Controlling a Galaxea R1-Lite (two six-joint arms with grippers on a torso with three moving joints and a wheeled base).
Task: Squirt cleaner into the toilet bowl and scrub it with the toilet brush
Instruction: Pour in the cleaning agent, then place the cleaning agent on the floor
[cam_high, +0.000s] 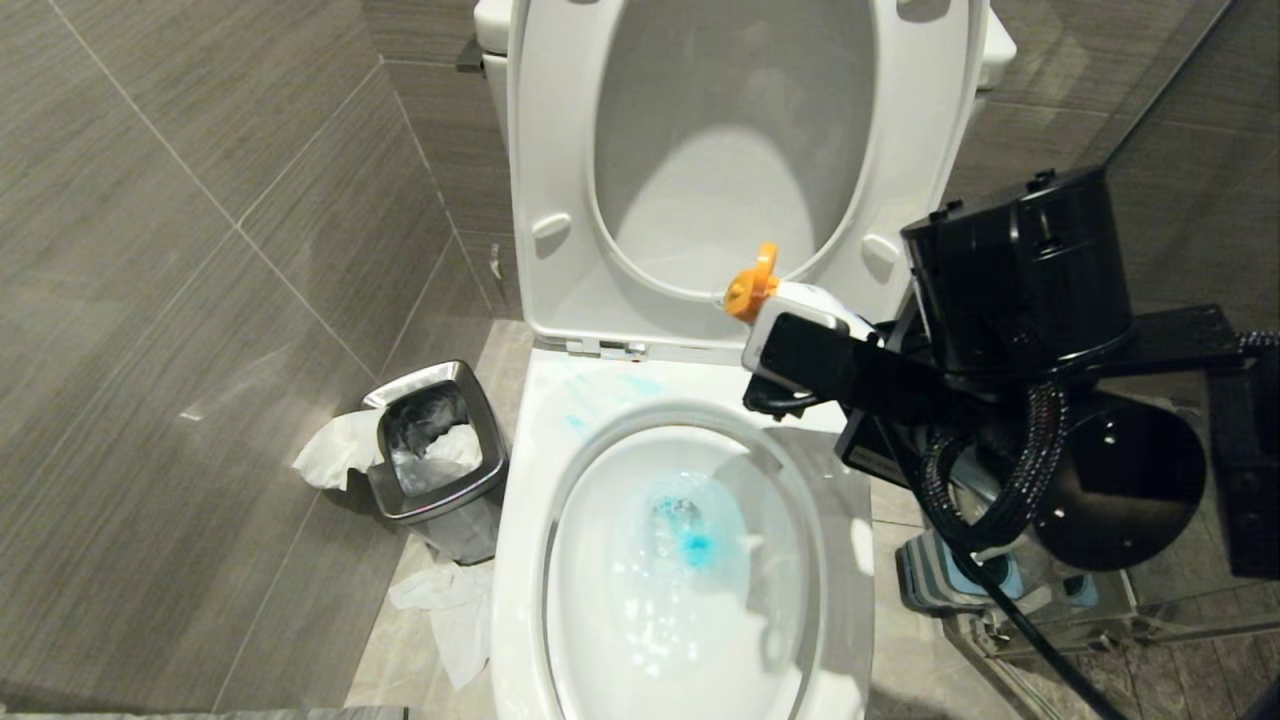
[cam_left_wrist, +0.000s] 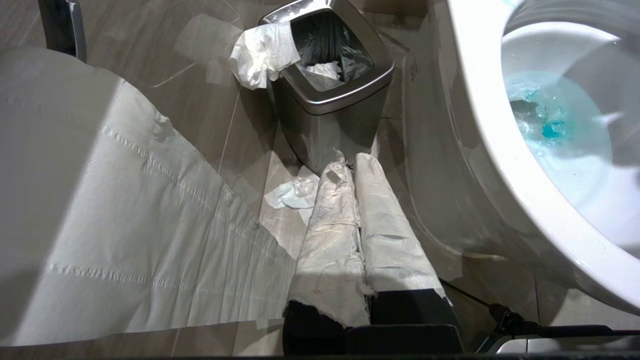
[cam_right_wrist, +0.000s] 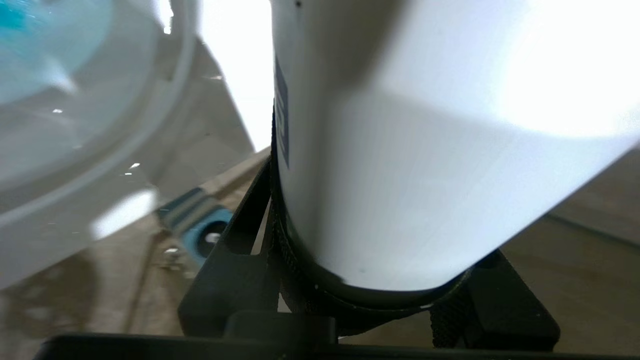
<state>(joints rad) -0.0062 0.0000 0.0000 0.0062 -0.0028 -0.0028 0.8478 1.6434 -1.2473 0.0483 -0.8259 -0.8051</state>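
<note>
Turquoise cleaner (cam_high: 697, 545) pools in the water at the bottom of the toilet bowl (cam_high: 520, 560), with paler blue smears across the flat ceramic behind the basin, just below the hinges. Seat and lid stand raised against the tank, their top edge cut off from the head view.

At the bowl's right rear corner the right hand (cam_high: 800, 350) holds a white cleaner bottle (cam_high: 815, 305) with an orange cap (cam_high: 752, 283); the black fingers are clamped about halfway closed around its body. The nozzle points left, out over the back of the bowl. From the right wrist the bottle (cam_right_wrist: 425, 165) fills much of the middle and right, while the bowl with its turquoise water, and a grey-and-blue brush holder (cam_right_wrist: 202, 235) on the floor show past it. That holder sits right of the bowl, mostly hidden behind the arm and its cable; I cannot make out the toilet brush itself.

The left hand (cam_left_wrist: 356, 165) hangs low to the left of the bowl, fingers pressed together and wrapped in tissue, holding nothing. Beyond it stands a steel waste bin (cam_left_wrist: 330, 107) with crumpled paper (cam_left_wrist: 262, 55) over its edge, more scraps on the floor tiles (cam_left_wrist: 210, 125), and a long sheet of tissue (cam_left_wrist: 150, 240) draped close to that camera.
</note>
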